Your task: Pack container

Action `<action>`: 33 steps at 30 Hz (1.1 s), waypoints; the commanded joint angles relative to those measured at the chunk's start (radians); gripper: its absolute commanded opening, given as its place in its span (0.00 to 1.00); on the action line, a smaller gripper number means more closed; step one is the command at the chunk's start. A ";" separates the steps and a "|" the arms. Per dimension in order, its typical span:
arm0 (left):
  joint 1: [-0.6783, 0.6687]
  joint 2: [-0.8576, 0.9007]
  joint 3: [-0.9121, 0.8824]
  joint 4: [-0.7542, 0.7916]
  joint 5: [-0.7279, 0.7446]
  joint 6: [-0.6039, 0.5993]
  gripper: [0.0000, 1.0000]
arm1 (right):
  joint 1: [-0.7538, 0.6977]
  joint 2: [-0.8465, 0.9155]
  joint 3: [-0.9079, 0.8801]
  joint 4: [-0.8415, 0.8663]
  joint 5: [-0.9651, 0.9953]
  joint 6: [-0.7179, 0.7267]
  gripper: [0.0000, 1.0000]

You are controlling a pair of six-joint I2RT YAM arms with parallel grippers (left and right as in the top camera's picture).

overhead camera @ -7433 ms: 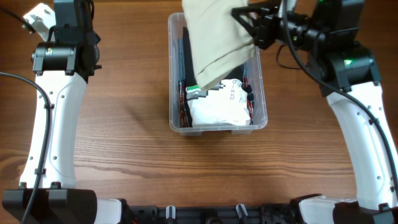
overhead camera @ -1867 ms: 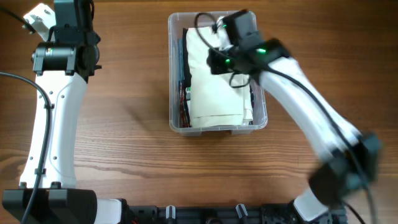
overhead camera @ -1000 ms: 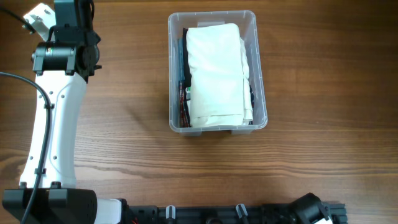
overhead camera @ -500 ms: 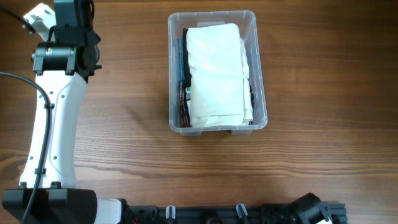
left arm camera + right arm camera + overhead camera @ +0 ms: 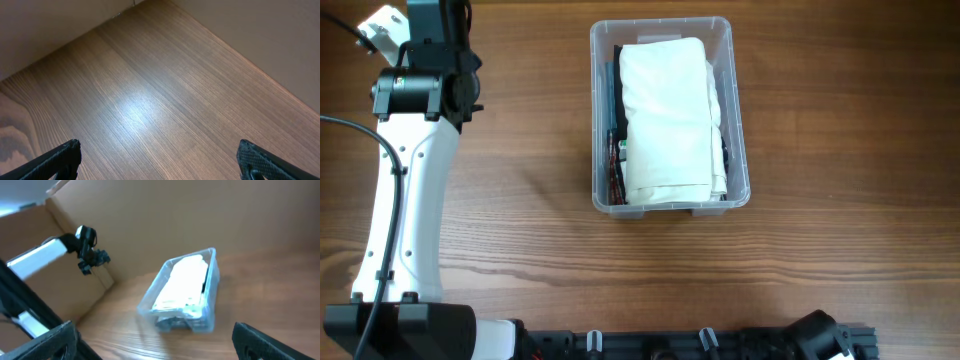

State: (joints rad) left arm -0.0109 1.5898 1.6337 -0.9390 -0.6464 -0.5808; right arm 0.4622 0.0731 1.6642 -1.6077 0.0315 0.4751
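Wood tabletop (image 5: 840,150): brown grain, with a glare spot in the left wrist view.
Left gripper (image 5: 159,162): fingers spread wide over the wood.
Right gripper (image 5: 155,342): spread wide too, well back from the container (image 5: 212,302); only its own wrist view shows it.
Container: cream folded garment (image 5: 665,120) on top inside, dark items beside it.

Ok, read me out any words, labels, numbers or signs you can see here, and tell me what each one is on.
No text can be read in any view.
Clear bin: no print shows on it; the folded cream cloth covers what lies under it.
Small coloured patch between the cloth and the bin wall: too small to read.
Right wrist view: too blurred for any print.
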 commanded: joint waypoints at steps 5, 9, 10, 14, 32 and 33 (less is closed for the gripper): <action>0.006 0.003 0.000 0.003 -0.017 0.001 1.00 | 0.002 -0.013 -0.003 0.000 0.032 0.358 1.00; 0.006 0.003 0.000 0.003 -0.017 0.001 1.00 | 0.002 -0.013 -0.003 0.000 0.037 0.390 1.00; 0.006 0.003 0.000 0.003 -0.017 0.001 1.00 | 0.002 -0.013 -0.003 0.000 0.043 0.387 1.00; 0.006 0.003 0.000 0.003 -0.017 0.001 1.00 | 0.002 -0.013 -0.043 0.000 0.089 0.279 1.00; 0.006 0.003 0.000 0.003 -0.017 0.001 1.00 | -0.019 -0.018 -0.762 0.724 0.017 -0.162 1.00; 0.006 0.003 0.000 0.003 -0.017 0.001 1.00 | -0.025 -0.019 -0.819 0.785 0.017 -0.162 1.00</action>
State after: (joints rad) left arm -0.0109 1.5898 1.6337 -0.9394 -0.6464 -0.5808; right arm 0.4530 0.0643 0.9726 -0.9150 0.0677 0.3573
